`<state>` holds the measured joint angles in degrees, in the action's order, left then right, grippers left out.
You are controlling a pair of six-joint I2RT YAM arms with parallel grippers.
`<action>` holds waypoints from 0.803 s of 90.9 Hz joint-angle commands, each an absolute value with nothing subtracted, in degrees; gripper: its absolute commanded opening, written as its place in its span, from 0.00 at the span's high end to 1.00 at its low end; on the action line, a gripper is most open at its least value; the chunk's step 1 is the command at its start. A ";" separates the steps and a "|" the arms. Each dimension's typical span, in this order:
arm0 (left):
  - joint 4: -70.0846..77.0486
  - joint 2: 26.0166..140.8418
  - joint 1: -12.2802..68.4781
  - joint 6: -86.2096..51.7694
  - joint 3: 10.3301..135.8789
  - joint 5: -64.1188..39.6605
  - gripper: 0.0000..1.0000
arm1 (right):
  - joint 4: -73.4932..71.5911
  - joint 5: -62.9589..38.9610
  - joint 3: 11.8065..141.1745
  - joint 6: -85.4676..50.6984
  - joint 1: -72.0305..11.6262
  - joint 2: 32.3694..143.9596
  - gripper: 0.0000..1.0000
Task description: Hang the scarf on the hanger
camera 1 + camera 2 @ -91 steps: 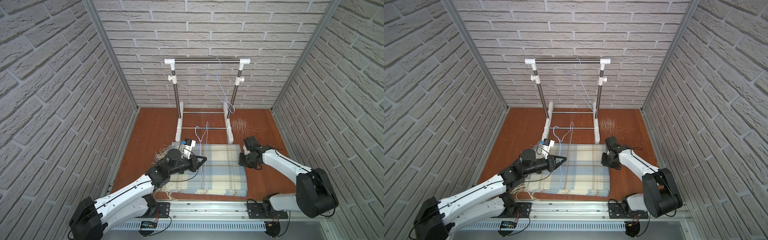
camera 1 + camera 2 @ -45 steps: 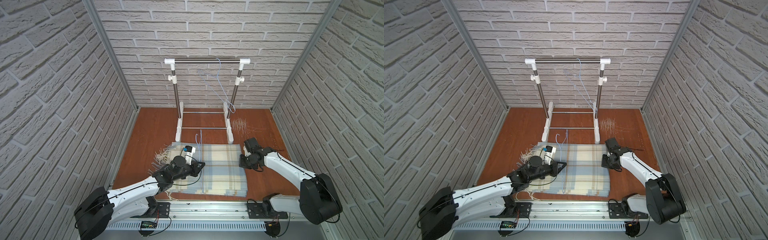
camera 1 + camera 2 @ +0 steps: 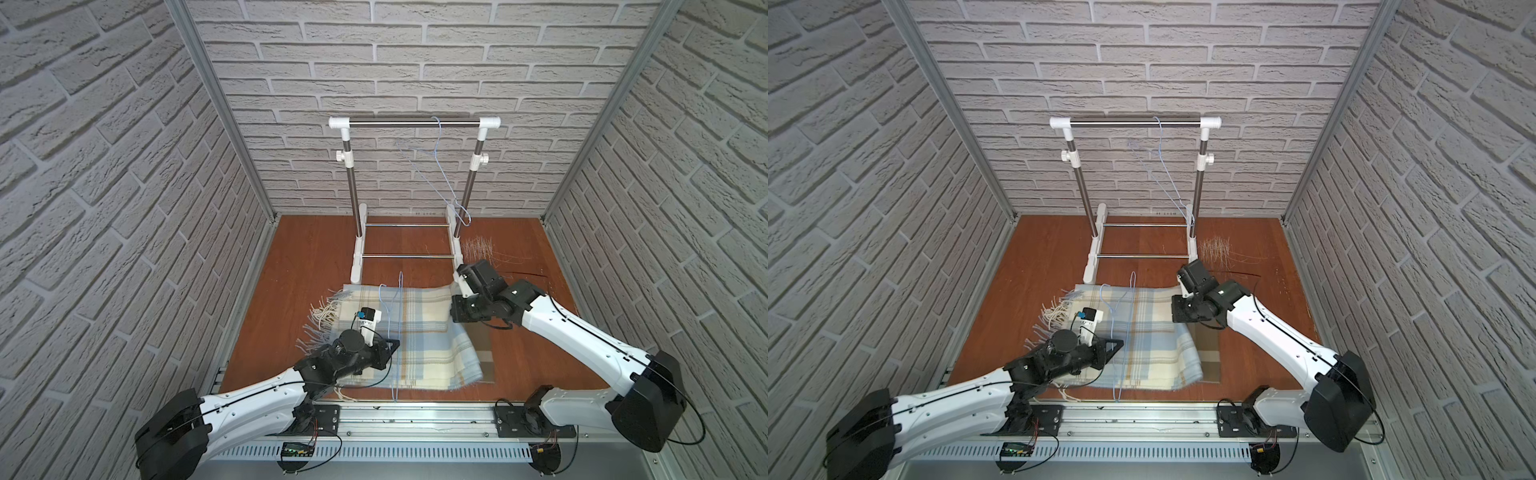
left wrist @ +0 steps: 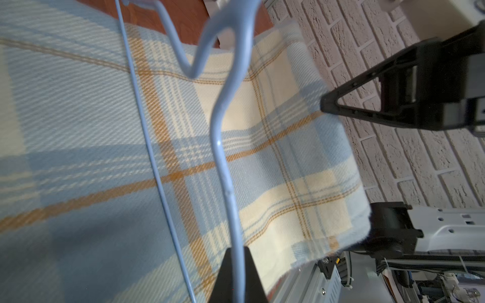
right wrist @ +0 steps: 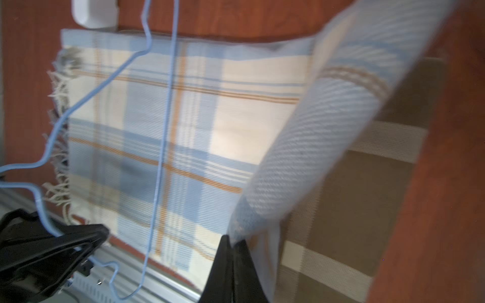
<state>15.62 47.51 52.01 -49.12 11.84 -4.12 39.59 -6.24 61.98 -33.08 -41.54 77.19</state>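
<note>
While in the right tool (image 5: 232, 240), scarf edge (image 5: 301, 157) aloft.

Two blue wire hangers (image 3: 439, 141) (image 3: 399, 307), one plaid scarf (image 3: 419, 332), one clothes rack (image 3: 415, 122) and two robot arms (image 3: 257, 399) (image 3: 582, 332).

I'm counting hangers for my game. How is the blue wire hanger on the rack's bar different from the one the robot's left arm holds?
The blue wire hanger on the rack dangles from the silver top bar, untouched; the held blue wire hanger is pinched in the shut left end effector. The rack hanger hangs down at the back; the held hanger stretches over the blue-and-cream plaid scarf. Both are thin, light-blue wire.
</note>
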 commanded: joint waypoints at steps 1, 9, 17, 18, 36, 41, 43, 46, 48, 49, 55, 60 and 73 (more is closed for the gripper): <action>11.58 44.26 52.34 -48.96 10.49 -0.81 1.00 | 29.07 -9.74 65.63 -37.42 -47.82 86.28 0.97; 11.04 43.38 52.32 -49.03 9.97 0.02 1.00 | 20.68 -11.34 69.22 -38.63 -51.06 94.96 0.97; 12.27 44.21 52.36 -49.14 9.66 0.67 1.00 | 11.21 -15.56 70.93 -41.99 -52.26 101.43 0.97; 12.46 44.56 52.42 -49.13 9.66 0.68 1.00 | 10.09 -15.78 71.06 -42.35 -52.50 102.04 0.97; 18.86 51.77 52.49 -49.06 10.31 -0.52 1.00 | -6.95 -19.22 66.94 -45.51 -52.01 106.15 0.97; 20.07 54.08 52.47 -48.74 11.03 -1.23 1.00 | -10.26 -20.73 64.39 -46.17 -51.15 105.45 0.97; 20.47 54.72 52.51 -48.59 11.33 -1.54 1.00 | -10.74 -21.29 63.71 -46.28 -50.67 105.07 0.96; 21.04 55.99 52.53 -48.42 11.77 -1.99 1.00 | -10.36 -22.19 63.03 -46.23 -50.03 104.57 0.90; 21.54 56.69 52.49 -48.29 12.04 -2.28 1.00 | -9.51 -22.49 62.71 -45.81 -49.71 103.88 0.86; 21.80 57.04 52.52 -48.23 12.17 -2.41 1.00 | -8.93 -22.45 62.60 -45.49 -49.51 103.45 0.82; 22.96 59.20 52.58 -47.79 13.33 -3.27 1.00 | -2.94 -19.98 62.48 -42.55 -48.75 100.57 0.64; 23.85 61.16 52.59 -47.35 14.29 -4.01 1.00 | 4.42 -17.12 62.75 -40.01 -48.08 97.58 0.51; 26.17 65.67 52.59 -46.86 16.39 -5.62 1.00 | 16.85 -8.78 62.25 -36.46 -47.12 88.69 0.35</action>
